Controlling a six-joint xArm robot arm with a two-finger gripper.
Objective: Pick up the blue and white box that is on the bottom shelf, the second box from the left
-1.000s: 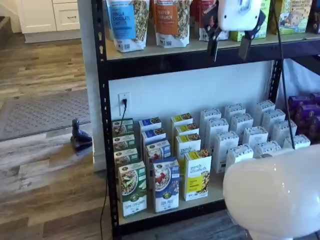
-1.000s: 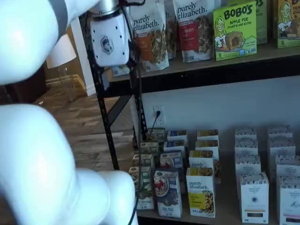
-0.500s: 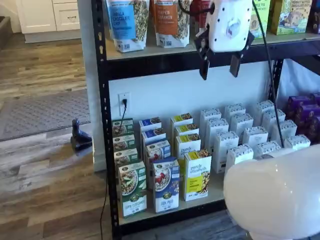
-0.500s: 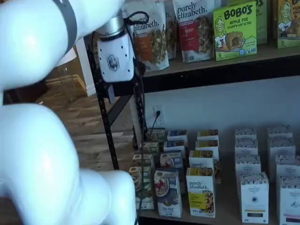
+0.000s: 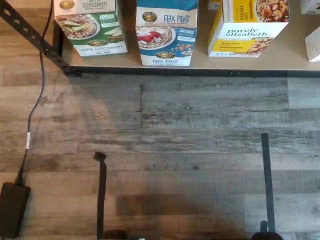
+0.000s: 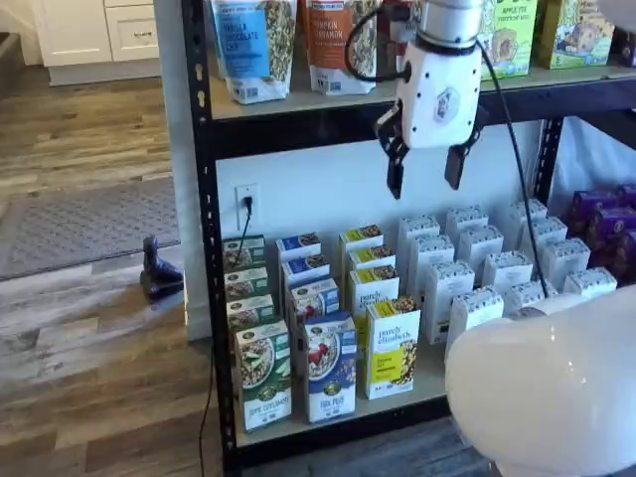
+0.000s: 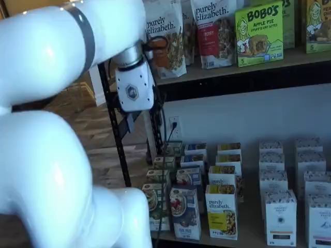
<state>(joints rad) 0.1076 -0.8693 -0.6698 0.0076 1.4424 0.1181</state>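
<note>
The blue and white box (image 6: 330,368) stands at the front of the bottom shelf (image 6: 429,376), between a green-and-white carton (image 6: 263,376) and a yellow carton (image 6: 393,348). It shows in both shelf views (image 7: 185,212). My gripper (image 6: 424,171) hangs in front of the white back wall, just below the upper shelf's black beam. It is well above the box and to its right. Its two black fingers are apart with a plain gap and hold nothing. The wrist view shows the box's front (image 5: 166,32) standing at the shelf's black front beam (image 5: 200,72), with wooden floor before it.
Rows of white cartons (image 6: 477,258) fill the shelf's right side. Pouches (image 6: 248,45) stand on the upper board. My white arm fills the corner of a shelf view (image 6: 542,388) and the left of a shelf view (image 7: 46,129). A cable and black adapter (image 5: 12,207) lie on the floor.
My gripper has come down and leftward, from in front of the upper shelf's goods to below its black beam. The boxes have not moved.
</note>
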